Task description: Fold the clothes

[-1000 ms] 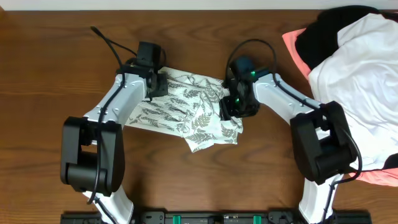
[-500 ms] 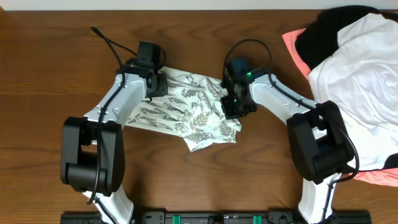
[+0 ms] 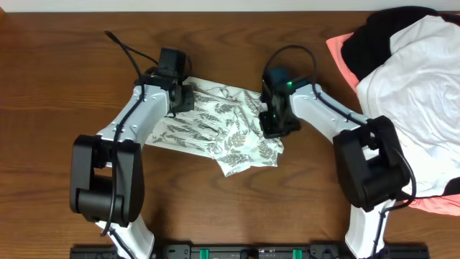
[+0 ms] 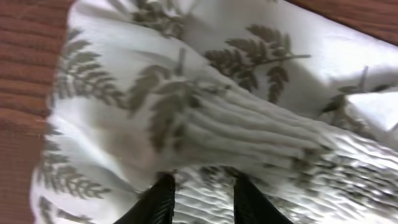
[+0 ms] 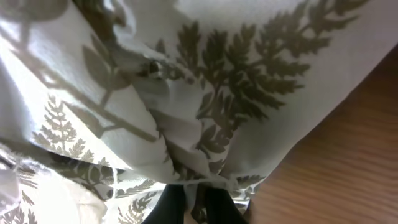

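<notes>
Clothes [image 3: 215, 133]: one white garment printed with fern leaves, lying crumpled at the centre of the brown table [image 3: 57, 65], between the two arms. Left gripper [image 3: 180, 97]: part open just over the garment's upper left edge, with no cloth pinched between its fingers [image 4: 161, 200]. Right gripper [image 3: 271, 124]: clamped on the right edge, a fold caught between nearly closed fingers [image 5: 219, 206]. Pile at far right, well apart: plain white garment [image 3: 420, 108], black garment [image 3: 374, 39], coral-pink garment [image 3: 336, 49].

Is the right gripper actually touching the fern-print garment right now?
Touching. Right wrist view: the right gripper has its fingers pinching a bunched fold of the fern-print garment.
</notes>
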`<act>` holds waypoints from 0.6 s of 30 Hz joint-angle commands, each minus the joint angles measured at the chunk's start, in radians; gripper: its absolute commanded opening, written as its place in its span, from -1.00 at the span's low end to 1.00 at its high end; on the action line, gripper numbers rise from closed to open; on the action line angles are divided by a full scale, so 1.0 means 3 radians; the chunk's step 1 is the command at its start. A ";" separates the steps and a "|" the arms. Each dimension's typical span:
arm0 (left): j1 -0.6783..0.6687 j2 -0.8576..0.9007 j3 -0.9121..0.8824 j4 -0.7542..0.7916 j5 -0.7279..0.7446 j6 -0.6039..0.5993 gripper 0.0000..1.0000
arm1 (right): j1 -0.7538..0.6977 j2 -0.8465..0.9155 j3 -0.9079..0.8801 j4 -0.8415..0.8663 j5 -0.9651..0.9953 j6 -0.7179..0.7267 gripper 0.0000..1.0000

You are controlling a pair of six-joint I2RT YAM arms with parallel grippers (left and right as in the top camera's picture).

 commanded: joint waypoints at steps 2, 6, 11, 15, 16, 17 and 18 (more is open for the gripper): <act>0.0009 0.0014 -0.0019 -0.0011 -0.0038 0.0032 -0.36 | -0.0248 0.0334 -0.0214 -0.0085 0.0619 0.0139 -0.97; 0.0009 0.0014 -0.0019 -0.0011 -0.0038 0.0031 -0.36 | -0.0328 0.0334 -0.0214 -0.0168 0.0571 0.0137 -0.97; 0.0009 0.0014 -0.0019 -0.0011 -0.0038 0.0031 -0.36 | -0.0338 0.0334 -0.0214 -0.0198 0.0576 0.0135 -0.97; 0.0009 0.0014 -0.0019 -0.0013 -0.0038 0.0031 -0.36 | -0.0346 0.0334 -0.0214 -0.0203 0.0660 0.0136 -0.97; 0.0009 0.0014 -0.0019 -0.0015 -0.0038 0.0031 -0.36 | -0.0356 0.0334 -0.0214 -0.0214 0.0729 0.0139 -0.97; 0.0009 0.0014 -0.0019 -0.0020 -0.0038 0.0032 -0.36 | -0.0371 0.0334 -0.0214 -0.0233 0.0825 0.0151 -0.97; 0.0009 0.0014 -0.0019 -0.0025 -0.0038 0.0032 -0.36 | -0.0388 0.0334 -0.0214 -0.0263 0.0960 0.0196 -0.97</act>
